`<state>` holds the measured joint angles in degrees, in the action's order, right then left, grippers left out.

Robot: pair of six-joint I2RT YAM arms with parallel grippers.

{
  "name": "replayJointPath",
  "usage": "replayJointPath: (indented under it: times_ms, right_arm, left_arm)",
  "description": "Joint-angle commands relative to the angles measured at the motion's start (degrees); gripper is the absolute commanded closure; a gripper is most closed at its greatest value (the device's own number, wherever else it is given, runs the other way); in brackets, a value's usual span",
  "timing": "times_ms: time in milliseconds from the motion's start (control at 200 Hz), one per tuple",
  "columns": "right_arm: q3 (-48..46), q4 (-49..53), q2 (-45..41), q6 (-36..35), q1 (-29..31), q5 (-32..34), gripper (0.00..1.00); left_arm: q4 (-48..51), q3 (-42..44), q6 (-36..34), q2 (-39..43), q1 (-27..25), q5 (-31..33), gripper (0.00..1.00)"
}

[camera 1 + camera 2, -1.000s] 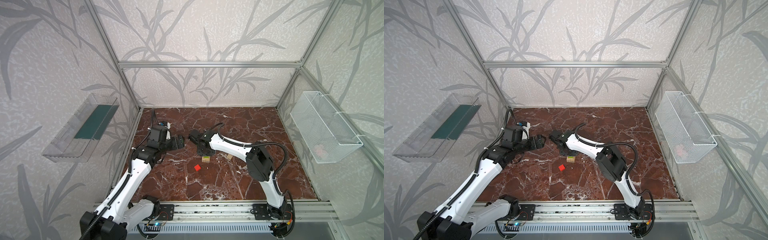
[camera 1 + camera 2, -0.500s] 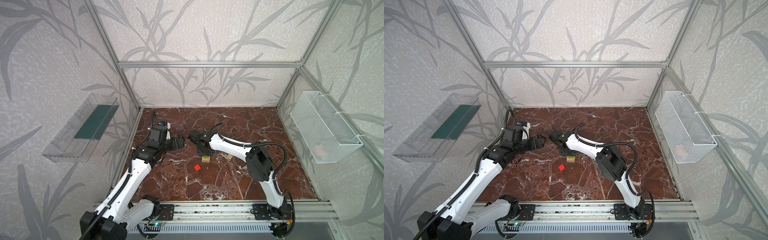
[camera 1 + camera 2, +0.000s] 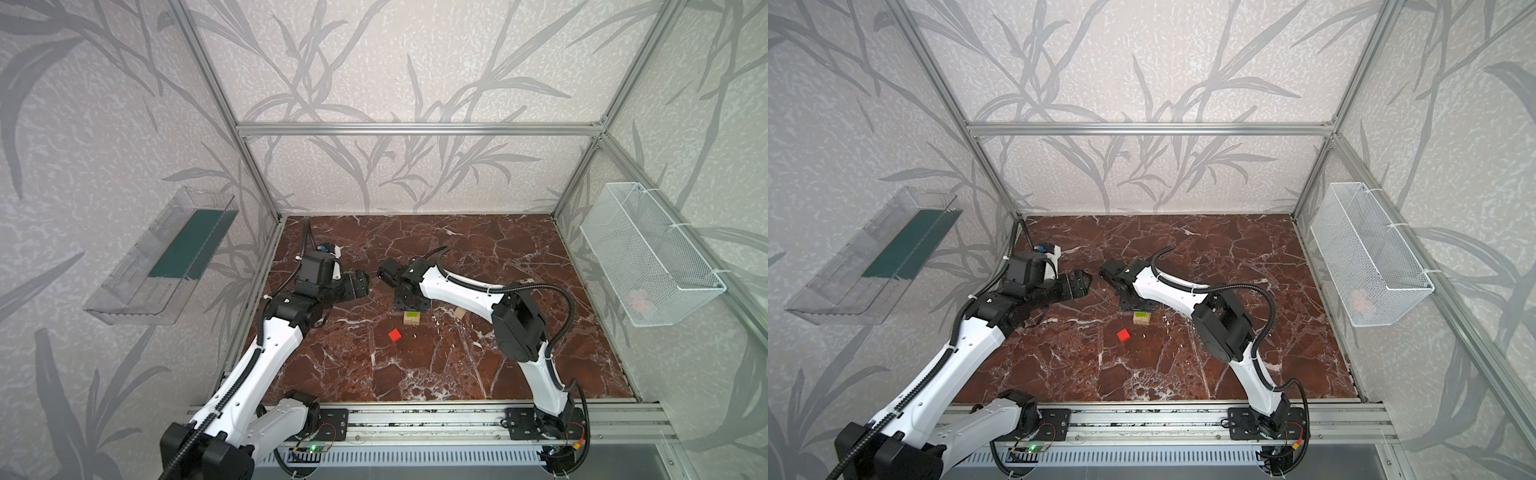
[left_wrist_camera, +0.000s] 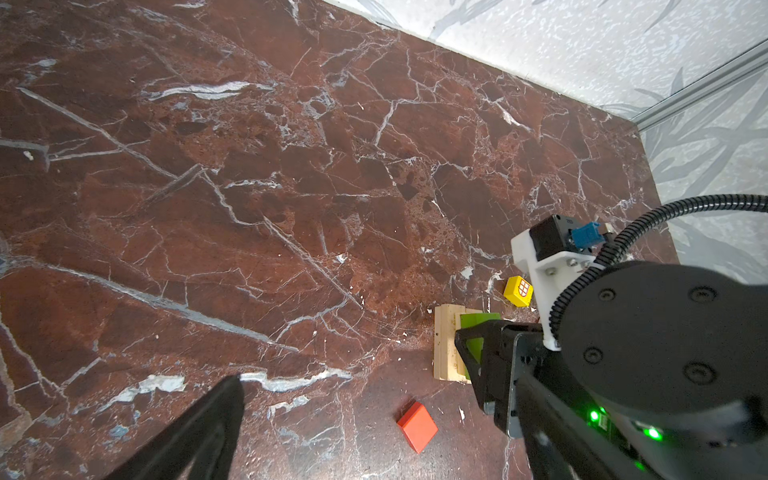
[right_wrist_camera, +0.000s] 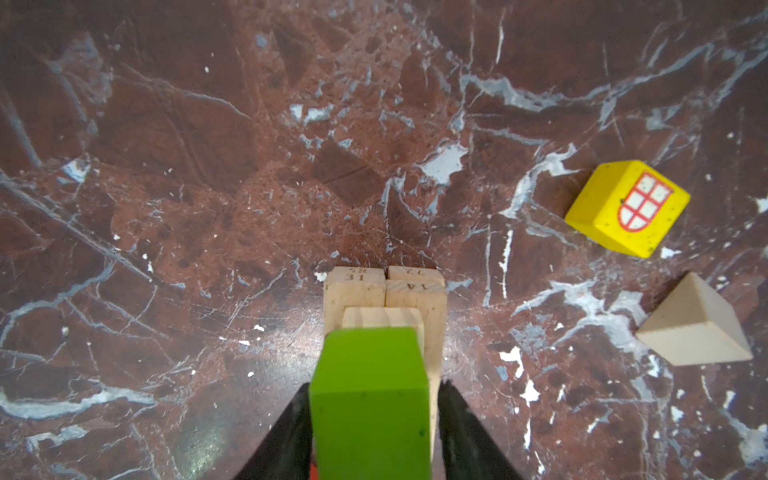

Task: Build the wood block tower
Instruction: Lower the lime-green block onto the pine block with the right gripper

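Observation:
The tower (image 3: 411, 318) (image 3: 1142, 318) is a low stack of pale wood planks (image 5: 353, 291) with the lime-green bar (image 5: 370, 399) lying on top. My right gripper (image 5: 376, 390) (image 3: 411, 305) hangs straight over it, open; its fingers flank the green bar, with a strip of plank showing beside one finger. The red cube (image 3: 395, 335) (image 4: 417, 426) lies loose just in front of the tower. The yellow cube (image 5: 627, 208) (image 4: 518, 291) and a plain wood wedge (image 5: 694, 332) (image 3: 459, 313) lie on its other side. To the left of the tower my left gripper (image 4: 353, 399) (image 3: 359, 284) hovers wide open and empty.
A white wire basket (image 3: 648, 253) hangs on the right wall and a clear plastic tray (image 3: 162, 257) on the left wall. An aluminium rail (image 3: 415, 419) carries both arm bases along the front edge of the brown marble floor (image 3: 478, 249).
The right gripper's jaws have spread a little around the green bar. Neither arm has visibly shifted, and the blocks lie where they were.

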<state>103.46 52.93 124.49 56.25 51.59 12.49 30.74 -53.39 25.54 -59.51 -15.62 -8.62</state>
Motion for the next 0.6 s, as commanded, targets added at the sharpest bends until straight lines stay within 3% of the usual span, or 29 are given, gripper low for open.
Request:
replayJointPath:
  times_ms: [0,595]
  right_arm:
    - [-0.9,-0.4,1.0,1.3,-0.5,-0.4,0.54]
    - [-1.0,-0.6,0.9,3.4,-0.7,0.2,0.67]
  left_arm:
    - [-0.7,0.5,-0.1,0.2,0.4,0.7,0.0]
    - [-0.7,0.5,-0.1,0.0,0.4,0.6,0.01]
